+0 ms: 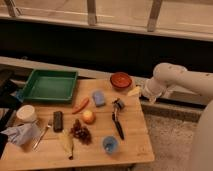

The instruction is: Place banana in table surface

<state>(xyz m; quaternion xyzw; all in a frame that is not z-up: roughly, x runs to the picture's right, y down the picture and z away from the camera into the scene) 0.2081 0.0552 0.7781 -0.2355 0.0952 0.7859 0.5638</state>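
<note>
Banana (66,143) lies front-left on the table surface (135,134), its length running front-to-back. The gripper (145,93) hangs well apart at the right rear; I cannot tell if it is open or closed.

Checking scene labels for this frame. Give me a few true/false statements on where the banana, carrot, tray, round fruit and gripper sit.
1. The dull pale-yellow curved banana lies on the light tan wooden plank table surface, near its front edge. True.
2. The slim orange carrot lies inside the green rectangular plastic tray. False: it lies on the planks just in front of the tray.
3. The gripper is at the table's far right side, close to the round red bowl. True.
4. The round yellow-orange fruit sits in the red bowl. False: it sits on the planks, mid-table.
5. The bunch of dark grapes lies right beside the banana. True.
</note>
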